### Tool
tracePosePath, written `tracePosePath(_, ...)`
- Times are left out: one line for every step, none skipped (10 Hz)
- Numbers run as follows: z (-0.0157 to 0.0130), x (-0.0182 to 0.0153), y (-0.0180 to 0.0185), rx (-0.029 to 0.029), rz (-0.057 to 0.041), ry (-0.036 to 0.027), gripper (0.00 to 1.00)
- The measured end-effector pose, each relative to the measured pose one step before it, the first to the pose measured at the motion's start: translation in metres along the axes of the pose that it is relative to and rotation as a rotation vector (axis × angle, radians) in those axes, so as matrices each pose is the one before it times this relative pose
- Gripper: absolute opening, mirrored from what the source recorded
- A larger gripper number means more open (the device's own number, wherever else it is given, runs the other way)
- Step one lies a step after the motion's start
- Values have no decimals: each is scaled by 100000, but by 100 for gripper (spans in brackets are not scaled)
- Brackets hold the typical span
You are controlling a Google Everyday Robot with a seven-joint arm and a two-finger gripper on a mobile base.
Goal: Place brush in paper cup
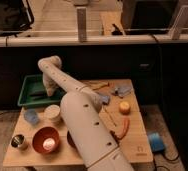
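The paper cup [52,112] is short and cream-white. It stands on the wooden table [132,145] just in front of the green tray [27,100]. My arm rises from the bottom of the view, bends at an elbow and comes down into the tray. My gripper [49,91] is low over the tray's right part, behind the paper cup. A slim dark shape [37,93] lies in the tray just left of the gripper. I cannot tell whether it is the brush or the thicker black thing.
A pale blue cup [31,116] stands left of the paper cup. A metal cup [19,141] and a red bowl [46,140] are at the front left. A yellow thing [124,106], an orange curved thing [123,127] and blue items [121,90] lie on the right.
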Motion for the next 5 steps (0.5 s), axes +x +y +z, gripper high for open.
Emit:
tracePosePath(-1550,-331,-20,1897,595,-1531,0)
tracePosePath(-2286,-480,-160,2232,667,-1481,0)
tracePosePath(-2049,-446,-90,1591,567,-882,0)
tracePosePath(-1948,-594,-56,1420,641,-1247,0)
tracePosePath(-2560,-754,128,1697,1010,-2757,0)
